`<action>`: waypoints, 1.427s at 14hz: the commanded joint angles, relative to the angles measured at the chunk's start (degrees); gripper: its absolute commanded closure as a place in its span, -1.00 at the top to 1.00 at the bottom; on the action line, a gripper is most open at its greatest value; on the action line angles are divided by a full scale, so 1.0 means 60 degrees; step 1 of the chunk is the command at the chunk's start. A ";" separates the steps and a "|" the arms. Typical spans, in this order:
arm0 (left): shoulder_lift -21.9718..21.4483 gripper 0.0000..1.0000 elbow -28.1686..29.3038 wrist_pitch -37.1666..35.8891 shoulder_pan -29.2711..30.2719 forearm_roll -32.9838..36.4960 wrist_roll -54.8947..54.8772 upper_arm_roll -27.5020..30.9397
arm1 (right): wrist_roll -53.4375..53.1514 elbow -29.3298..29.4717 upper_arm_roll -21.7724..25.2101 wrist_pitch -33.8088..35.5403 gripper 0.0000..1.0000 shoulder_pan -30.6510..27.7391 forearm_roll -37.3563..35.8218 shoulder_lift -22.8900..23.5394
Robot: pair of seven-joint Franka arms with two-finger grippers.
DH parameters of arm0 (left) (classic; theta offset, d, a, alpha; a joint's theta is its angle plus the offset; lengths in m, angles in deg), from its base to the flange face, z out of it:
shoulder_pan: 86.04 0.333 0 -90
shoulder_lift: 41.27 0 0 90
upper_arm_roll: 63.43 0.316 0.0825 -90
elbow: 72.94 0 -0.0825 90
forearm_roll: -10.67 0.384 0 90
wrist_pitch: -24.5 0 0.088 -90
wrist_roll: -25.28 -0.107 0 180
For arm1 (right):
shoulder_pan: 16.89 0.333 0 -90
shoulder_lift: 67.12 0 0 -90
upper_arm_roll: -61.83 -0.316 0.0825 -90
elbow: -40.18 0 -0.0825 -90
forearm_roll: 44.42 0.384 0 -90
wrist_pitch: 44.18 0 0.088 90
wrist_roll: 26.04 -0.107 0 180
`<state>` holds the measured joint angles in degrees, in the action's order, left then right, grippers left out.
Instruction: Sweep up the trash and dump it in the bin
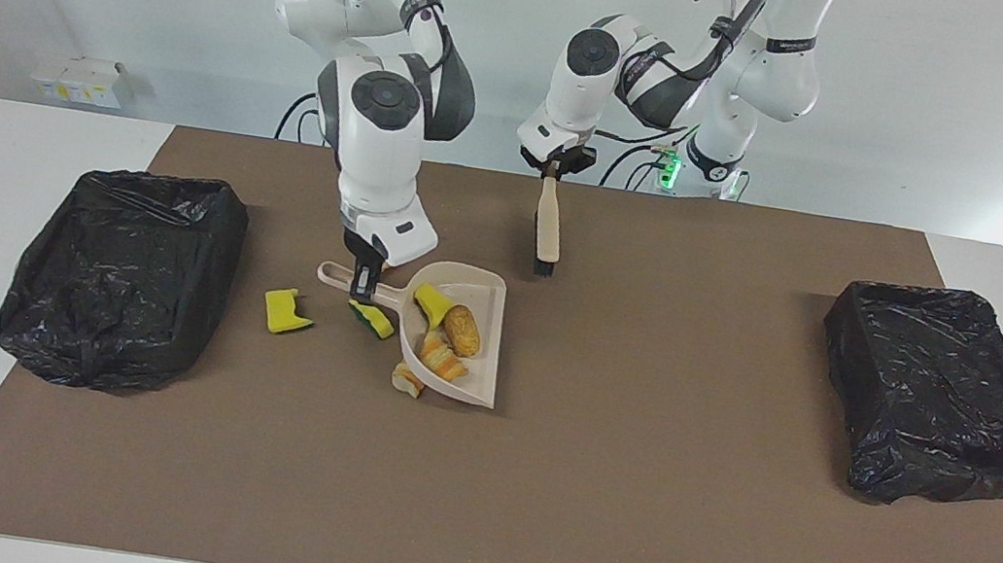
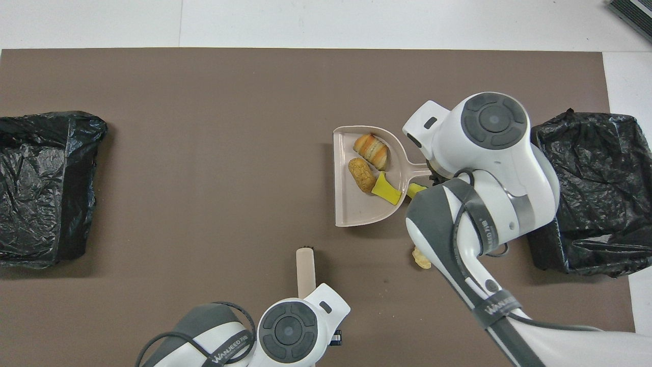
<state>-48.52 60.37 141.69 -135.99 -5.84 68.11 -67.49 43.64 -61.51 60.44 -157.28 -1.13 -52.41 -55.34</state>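
Note:
My right gripper (image 1: 361,281) is shut on the handle of the beige dustpan (image 1: 488,304), held up over the mat. In the pan lie a yellow sponge piece (image 1: 430,303), a bread roll (image 1: 461,330) and a striped bread chunk (image 1: 442,358). They also show in the overhead view: the sponge piece (image 2: 385,191), the roll (image 2: 361,174) and the chunk (image 2: 371,150). On the mat lie a tan scrap (image 1: 407,379) at the pan's edge, a yellow-green sponge (image 1: 371,319) under the handle, a yellow sponge (image 1: 286,312) beside it, and a tan scrap (image 2: 420,258) by the right arm. My left gripper (image 1: 554,169) is shut on the beige brush (image 1: 550,225), which hangs bristles down over the mat.
Two bins lined with black bags stand on the brown mat. One bin (image 1: 125,273) is at the right arm's end, close to the loose sponges. The other bin (image 1: 937,392) is at the left arm's end. White table shows around the mat.

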 commanded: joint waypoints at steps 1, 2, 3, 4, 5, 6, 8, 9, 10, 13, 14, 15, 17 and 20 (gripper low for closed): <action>0.0122 -1.00 -0.0054 0.0520 -0.0186 -0.0264 0.0375 0.0163 | 0.1055 0.0438 -0.0091 0.0508 -1.00 -0.0661 0.0438 -0.0118; 0.0210 -1.00 -0.0186 0.0535 -0.0172 -0.0308 0.0376 0.0163 | 0.1246 0.0512 -0.0092 0.0552 -1.00 -0.0866 0.0438 -0.0133; 0.0269 -1.00 -0.0288 0.0521 -0.0157 -0.0309 0.0391 0.0163 | 0.1436 0.0614 -0.0106 0.0582 -1.00 -0.1042 0.0453 -0.0133; 0.0328 -1.00 -0.0449 0.0419 -0.0128 -0.0294 0.0377 0.0192 | 0.1670 0.0789 -0.0092 0.0742 -1.00 -0.1218 0.0439 -0.0118; 0.0532 -1.00 -0.0755 0.0215 -0.0070 -0.0265 0.0347 0.0193 | 0.1905 0.0907 -0.0092 0.0888 -1.00 -0.1379 0.0453 -0.0118; 0.0650 -1.00 -0.0932 -0.0004 -0.0011 -0.0178 0.0231 0.0193 | 0.2139 0.0922 -0.0092 0.0904 -1.00 -0.1642 0.0439 -0.0133; 0.0928 -1.00 -0.1007 0.0110 0.0004 -0.0133 0.0143 0.0193 | 0.2710 0.1082 -0.0092 0.0963 -1.00 -0.2271 0.0438 -0.0133; 0.0987 -1.00 -0.1036 0.0111 0.0004 -0.0133 0.0142 0.0193 | 0.3075 0.1229 -0.0077 0.0977 -1.00 -0.2593 0.0438 -0.0133; 0.1017 -1.00 -0.1036 0.0111 -0.0039 -0.0133 0.0157 0.0193 | 0.3456 0.1346 -0.0062 0.0992 -1.00 -0.2930 0.0438 -0.0133; 0.1163 -1.00 -0.1036 0.0256 -0.0142 -0.0133 0.0157 0.0193 | 0.4380 0.1683 -0.0062 0.1050 -1.00 -0.3825 0.0438 -0.0133; 0.1178 -1.00 -0.1007 0.0359 -0.0157 -0.0133 0.0142 0.0193 | 0.4615 0.1771 -0.0033 0.1254 -1.00 -0.4030 0.0438 -0.0147; 0.1178 -1.00 -0.0949 0.0461 -0.0157 -0.0133 0.0142 0.0193 | 0.4936 0.1990 -0.0018 0.1575 -1.00 -0.4250 0.0424 -0.0147; 0.1207 -1.00 -0.0832 0.0652 -0.0171 -0.0133 0.0128 0.0163 | 0.5756 0.2226 -0.0004 0.2002 -1.00 -0.4835 0.0438 -0.0162; 0.1527 -1.00 -0.0831 0.0857 -0.0200 -0.0133 0.0142 0.0149 | 0.6695 0.2226 0.0026 0.2047 -1.00 -0.5772 0.0453 -0.0338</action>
<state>-41.12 55.28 145.01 -136.02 -6.74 69.23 -67.11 79.55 -48.71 61.05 -146.53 -32.13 -51.15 -56.53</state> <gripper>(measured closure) 0.744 0.683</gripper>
